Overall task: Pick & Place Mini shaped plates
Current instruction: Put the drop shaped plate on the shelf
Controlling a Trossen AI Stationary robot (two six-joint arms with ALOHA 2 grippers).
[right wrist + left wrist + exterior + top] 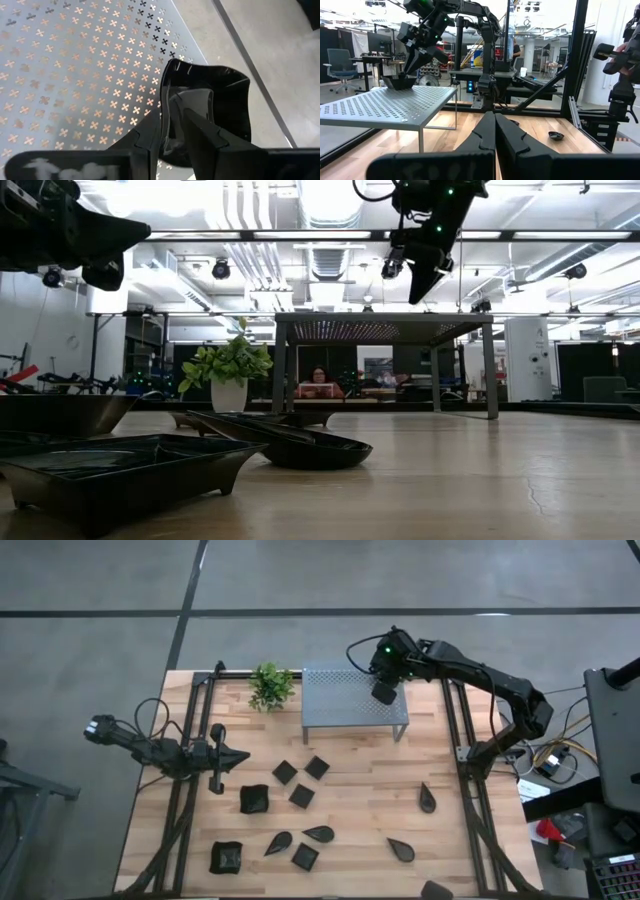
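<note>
A deep square black mini plate (220,100) sits by its base on the far right part of the grey perforated shelf (340,705); it also shows in the left wrist view (400,82). My right gripper (172,115) slants down over it, open, with one finger inside the plate and one outside its wall. Several more black plates (301,796) lie flat on the wooden table in front of the shelf. My left gripper (495,122) waits shut and empty at the table's left side (240,755). My right gripper's fingers stand on either side of the plate's wall (164,95), coming from above at a slant. A gap shows between the wall and the inner finger (200,125). The outer finger lies close by the wall; I cannot tell whether it touches. The plate rests on the shelf.
A small green plant (270,687) in a white pot stands left of the shelf. Black frame rails (190,790) run along both sides of the table. Bare shelf surface (75,75) lies left of the plate. A person sits in the room beyond the table (320,385).
</note>
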